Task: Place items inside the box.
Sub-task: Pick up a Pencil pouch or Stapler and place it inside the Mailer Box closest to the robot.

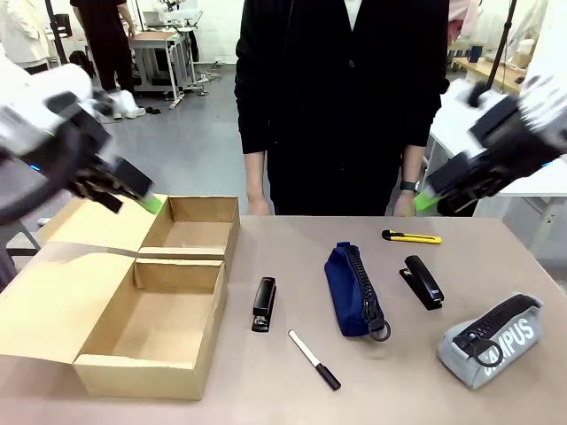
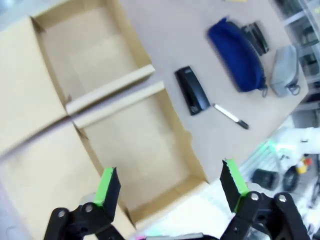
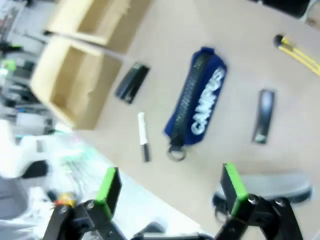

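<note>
Box (image 1: pixel 142 376): we saw it under the left claw (image 2: pixel 170 182), flaps folded open.
Items: navy pouch (image 3: pixel 197 100), black stapler (image 3: pixel 131 82), marker (image 3: pixel 143 135) and yellow knife (image 3: pixel 300 55) lay beyond the right claw (image 3: pixel 170 185); grey pouch (image 3: pixel 270 185) lay just beside one finger.
Left claw: we saw it spread, gripping nothing.
Right claw: spread, gripping nothing.

The left arm (image 1: pixel 40 102) and right arm (image 1: pixel 540 93) are white. The left end effector (image 2: pixel 169 177) and right end effector (image 3: pixel 170 180) are black with bright green pads (image 2: pixel 106 182). The person (image 1: pixel 345 88) wears a black top and a dark watch (image 1: pixel 408 187).
</note>
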`<action>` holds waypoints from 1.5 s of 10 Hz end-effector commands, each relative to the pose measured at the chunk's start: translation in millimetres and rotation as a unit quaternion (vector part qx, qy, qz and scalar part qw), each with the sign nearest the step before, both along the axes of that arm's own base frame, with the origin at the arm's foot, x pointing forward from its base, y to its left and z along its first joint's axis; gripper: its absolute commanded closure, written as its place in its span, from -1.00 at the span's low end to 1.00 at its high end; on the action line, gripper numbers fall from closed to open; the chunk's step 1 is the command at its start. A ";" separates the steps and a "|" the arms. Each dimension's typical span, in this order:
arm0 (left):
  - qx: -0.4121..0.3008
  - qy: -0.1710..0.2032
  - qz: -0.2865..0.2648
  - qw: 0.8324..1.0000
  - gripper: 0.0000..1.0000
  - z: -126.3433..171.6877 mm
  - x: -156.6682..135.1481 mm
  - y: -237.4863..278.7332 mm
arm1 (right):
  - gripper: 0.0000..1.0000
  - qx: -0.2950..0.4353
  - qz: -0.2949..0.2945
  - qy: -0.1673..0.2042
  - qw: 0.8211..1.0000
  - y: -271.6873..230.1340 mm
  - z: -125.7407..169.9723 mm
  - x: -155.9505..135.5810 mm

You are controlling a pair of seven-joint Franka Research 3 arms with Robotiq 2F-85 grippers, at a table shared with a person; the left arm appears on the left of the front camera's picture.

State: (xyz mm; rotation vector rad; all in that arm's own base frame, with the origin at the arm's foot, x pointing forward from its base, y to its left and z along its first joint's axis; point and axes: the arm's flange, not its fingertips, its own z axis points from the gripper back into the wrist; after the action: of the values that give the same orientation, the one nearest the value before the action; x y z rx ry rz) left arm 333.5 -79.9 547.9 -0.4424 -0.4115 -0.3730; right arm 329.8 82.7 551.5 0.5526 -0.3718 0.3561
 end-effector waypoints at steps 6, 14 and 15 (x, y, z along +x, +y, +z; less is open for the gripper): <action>-0.407 0.058 0.253 0.876 -1.00 -55.0 -47.8 232.5 | -1.00 0.358 -0.312 0.072 0.877 -292.9 -53.6 -74.4; -0.447 0.082 0.308 0.836 -1.00 -66.4 -52.2 270.3 | -1.00 0.403 -0.390 0.076 0.824 -345.7 -87.5 -106.4; -0.447 0.082 0.308 0.836 -1.00 -66.4 -52.2 270.3 | -1.00 0.403 -0.390 0.076 0.824 -345.7 -87.5 -106.4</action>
State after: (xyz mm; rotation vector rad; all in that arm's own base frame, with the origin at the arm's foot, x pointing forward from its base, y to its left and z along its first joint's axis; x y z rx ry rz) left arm 281.4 189.6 481.2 -1.2112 -0.5166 0.5542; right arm 221.0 -259.4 462.6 1.1683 -0.5295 -0.7051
